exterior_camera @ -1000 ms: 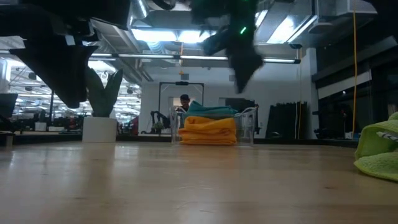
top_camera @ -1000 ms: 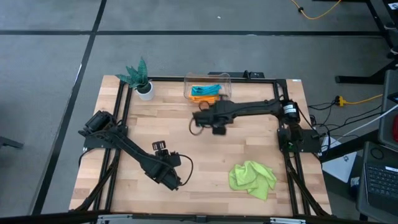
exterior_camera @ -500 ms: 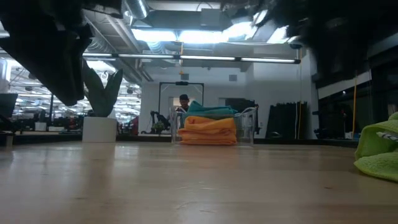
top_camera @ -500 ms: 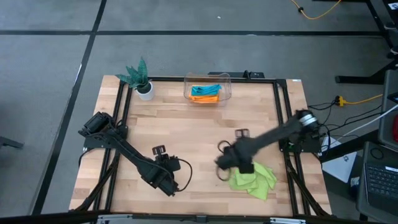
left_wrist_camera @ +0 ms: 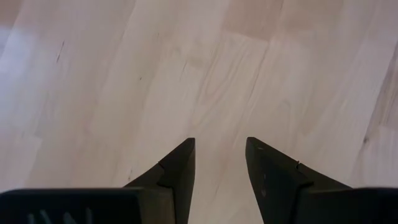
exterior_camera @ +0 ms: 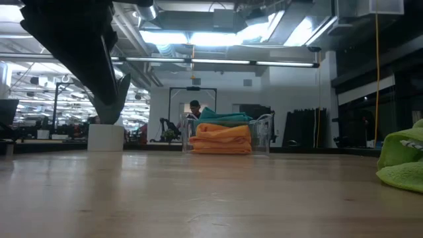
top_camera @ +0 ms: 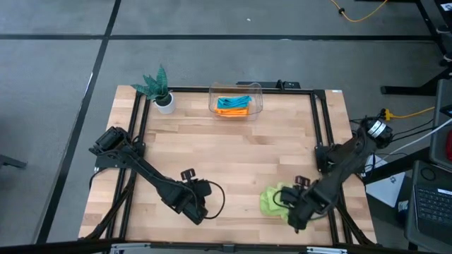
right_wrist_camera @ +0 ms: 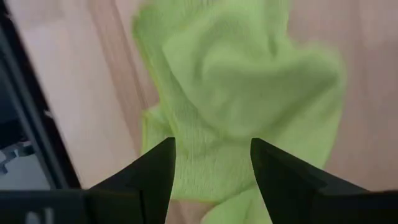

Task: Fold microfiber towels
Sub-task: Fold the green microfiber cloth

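Observation:
A lime green microfiber towel (top_camera: 272, 200) lies crumpled in a heap on the table at the near right; it also shows in the low view (exterior_camera: 403, 158) and the right wrist view (right_wrist_camera: 249, 81). My right gripper (top_camera: 294, 214) points down above the towel's near right part, open (right_wrist_camera: 211, 149), touching nothing. Folded teal and orange towels (top_camera: 233, 104) are stacked in a clear box (top_camera: 254, 92) at the far middle. My left gripper (top_camera: 200, 210) hangs open (left_wrist_camera: 220, 149) over bare wood at the near middle.
A small green plant in a white pot (top_camera: 161, 90) stands at the far left corner. A black frame rail (top_camera: 319, 127) runs along the table's right side close to the right arm. Bare wood (top_camera: 233, 155) lies between the arms.
My right gripper has swung fast from beside the clear box at the far middle toward the near right, sinking a little and tipping downward, and now stands over the lime green towel. My left gripper has tipped slightly over the same patch of table. The towel has not moved.

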`<state>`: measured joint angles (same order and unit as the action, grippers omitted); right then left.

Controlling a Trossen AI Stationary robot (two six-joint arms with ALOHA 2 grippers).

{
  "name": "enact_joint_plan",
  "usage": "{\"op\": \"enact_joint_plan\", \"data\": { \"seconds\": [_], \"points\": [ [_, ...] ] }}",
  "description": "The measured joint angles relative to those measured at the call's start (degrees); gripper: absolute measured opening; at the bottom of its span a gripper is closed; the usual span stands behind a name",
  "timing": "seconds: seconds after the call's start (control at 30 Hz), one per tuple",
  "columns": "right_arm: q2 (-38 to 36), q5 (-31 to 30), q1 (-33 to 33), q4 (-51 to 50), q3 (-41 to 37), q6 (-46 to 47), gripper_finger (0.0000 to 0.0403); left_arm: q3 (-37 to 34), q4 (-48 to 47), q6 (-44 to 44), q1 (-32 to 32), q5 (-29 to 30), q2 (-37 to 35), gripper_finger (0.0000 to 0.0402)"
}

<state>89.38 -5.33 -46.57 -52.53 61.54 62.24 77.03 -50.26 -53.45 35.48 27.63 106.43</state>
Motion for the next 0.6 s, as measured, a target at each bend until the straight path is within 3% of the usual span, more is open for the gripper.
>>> {"op": "enact_joint_plan", "data": {
  "seconds": [0.13,0.33,0.43,0.6],
  "points": [
    [1.17,-2.24,-3.47,3.03,-4.21,6.28,0.0211,0.0,0.0,0.02,0.0,0.6,0.0,0.0135],
    [3.94,-20.64,-2.64,17.59,-11.92,8.18,0.0211,0.0,-0.01,0.07,0.0,2.01,0.0,0.0135],
    [6.88,-29.1,1.94,30.99,-15.08,7.44,0.0211,0.0,-0.02,0.07,0.0,2.04,0.0,0.0135],
    [16.06,-29.92,12.73,66.83,-16.49,-8.67,0.0211,0.0,0.35,0.07,0.02,4.06,0.0,0.0135]
  ]
}}
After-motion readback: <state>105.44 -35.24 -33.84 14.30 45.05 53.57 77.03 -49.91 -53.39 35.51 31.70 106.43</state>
